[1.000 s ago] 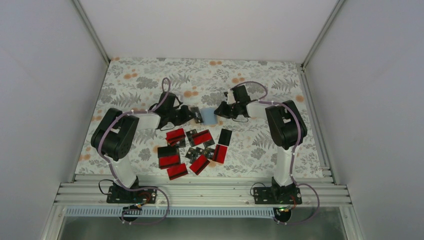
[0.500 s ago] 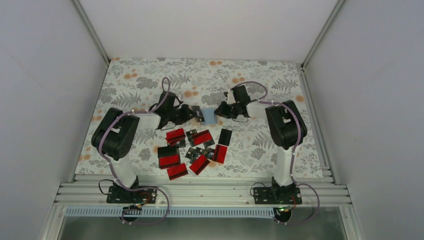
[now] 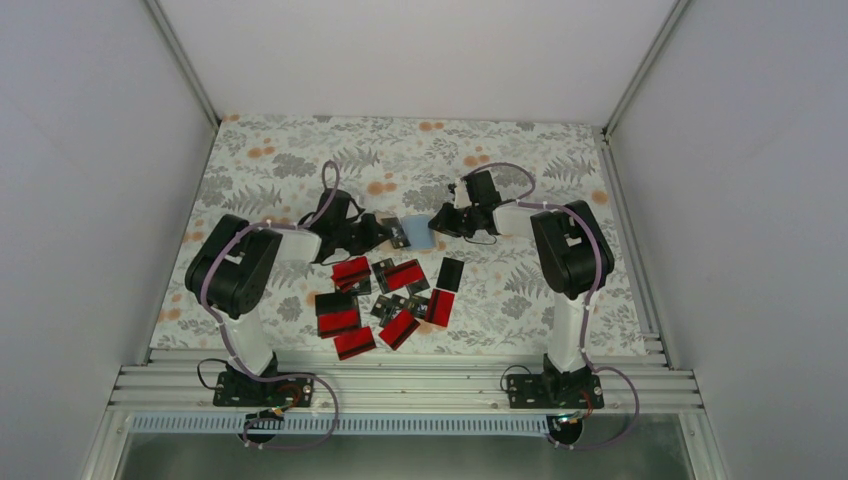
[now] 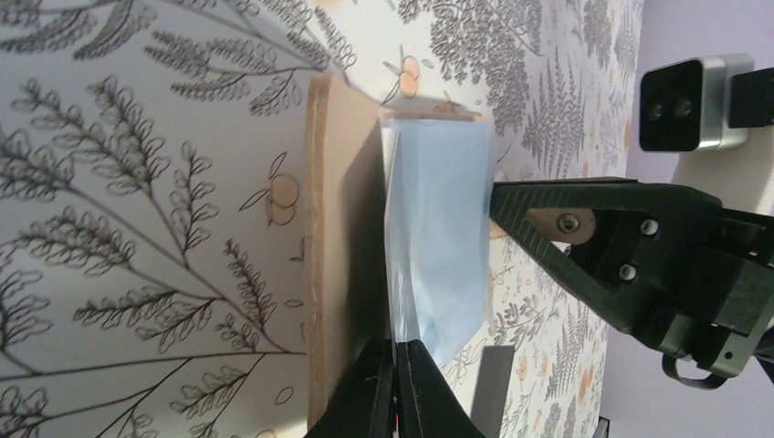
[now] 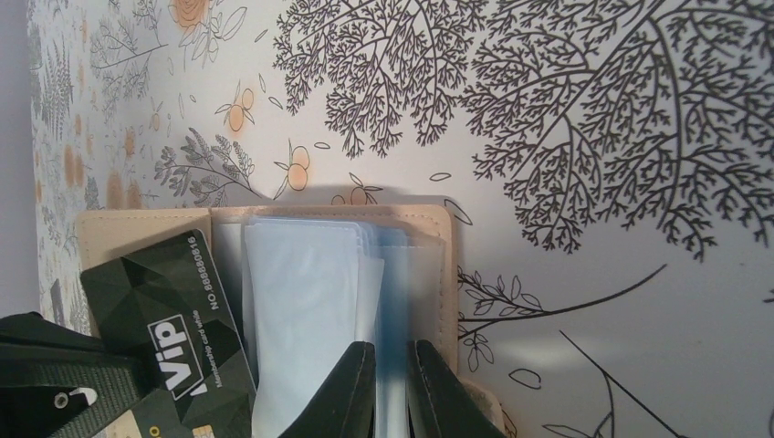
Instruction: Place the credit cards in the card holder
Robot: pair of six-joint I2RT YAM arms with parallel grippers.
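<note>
Fingertips (image 5: 351,388) of the right gripper (image 5: 391,374) pinch the tan folding card holder (image 5: 128,233). The right wrist view shows the left gripper (image 4: 395,383) clamping a black rectangular VIP card (image 5: 169,310) over its left flap, with floral tablecloth (image 3: 400,150) far of it.

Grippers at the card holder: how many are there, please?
2. The left gripper, shut on a black card, is left of the card holder; the right gripper pinches its pale blue sleeve from the right.
</note>
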